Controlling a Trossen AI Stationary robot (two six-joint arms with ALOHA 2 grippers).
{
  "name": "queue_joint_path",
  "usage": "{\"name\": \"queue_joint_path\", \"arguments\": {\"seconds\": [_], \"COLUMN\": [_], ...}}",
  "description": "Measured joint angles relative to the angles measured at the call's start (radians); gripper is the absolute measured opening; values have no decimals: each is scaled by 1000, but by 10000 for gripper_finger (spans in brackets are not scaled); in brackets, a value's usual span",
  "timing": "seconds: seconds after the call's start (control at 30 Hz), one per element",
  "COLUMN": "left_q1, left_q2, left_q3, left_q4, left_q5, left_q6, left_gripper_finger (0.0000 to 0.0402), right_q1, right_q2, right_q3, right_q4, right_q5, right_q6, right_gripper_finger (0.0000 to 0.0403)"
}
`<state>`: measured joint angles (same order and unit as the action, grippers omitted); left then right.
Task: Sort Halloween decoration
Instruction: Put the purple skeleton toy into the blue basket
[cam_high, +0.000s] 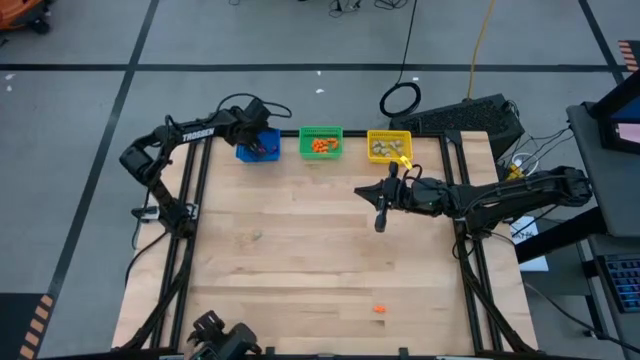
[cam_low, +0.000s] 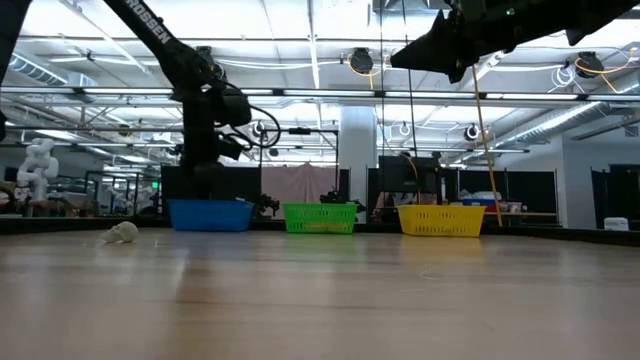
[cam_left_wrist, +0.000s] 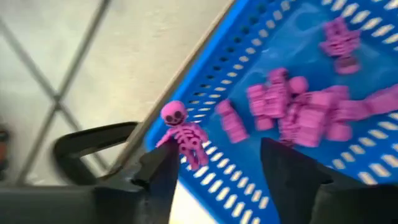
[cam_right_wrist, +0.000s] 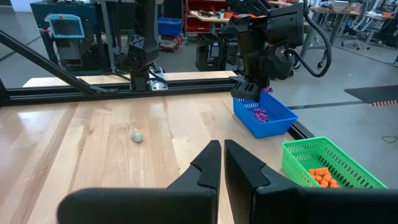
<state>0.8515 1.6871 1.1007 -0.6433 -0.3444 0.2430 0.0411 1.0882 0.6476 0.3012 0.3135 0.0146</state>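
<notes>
Purple skeleton (cam_left_wrist: 182, 132) hung between the left gripper's (cam_left_wrist: 217, 171) half-open fingers over the blue bin (cam_high: 258, 150) of purple trinkets (cam_left_wrist: 305, 109). Green bin (cam_high: 321, 142) held orange ones, yellow bin (cam_high: 389, 146) pale ones; the right gripper (cam_high: 381, 222) hovered shut.

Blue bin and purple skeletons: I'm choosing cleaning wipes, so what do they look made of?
The blue bin looks like moulded plastic: slotted lattice walls, slight sheen. The purple skeletons look like moulded plastic or rubber, uniform in colour with a matte finish; which cannot be told.

Purple skeleton trinket (cam_left_wrist: 181, 132) at blue bin (cam_left_wrist: 267, 37) rim, purple trinkets (cam_left_wrist: 298, 109) heaped inside
</notes>
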Motion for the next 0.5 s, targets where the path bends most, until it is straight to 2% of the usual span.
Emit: {"name": "queue_joint_path", "arguments": {"seconds": [0.13,0.27,0.37,0.5], "left_q1": [-34,-69,-95,-122], "left_q2": [0,0,-1,-2], "left_q3": [0,0,0,0], "left_q4": [0,2,16,18], "left_q5": [-103,-98,14,299], "left_q6": [7,10,33,65], "left_gripper_finger": [248,256,249,231], "right_q1": [0,0,-8,-25], "right_q2": [0,0,10,91], "right_q3": [0,0,0,0], "right_q4": [0,-21,-62,-64], "right_q5": [0,0,11,27], "right_q6": [0,-1,-26,-77], "right_gripper_finger": [9,9,9,10]}}
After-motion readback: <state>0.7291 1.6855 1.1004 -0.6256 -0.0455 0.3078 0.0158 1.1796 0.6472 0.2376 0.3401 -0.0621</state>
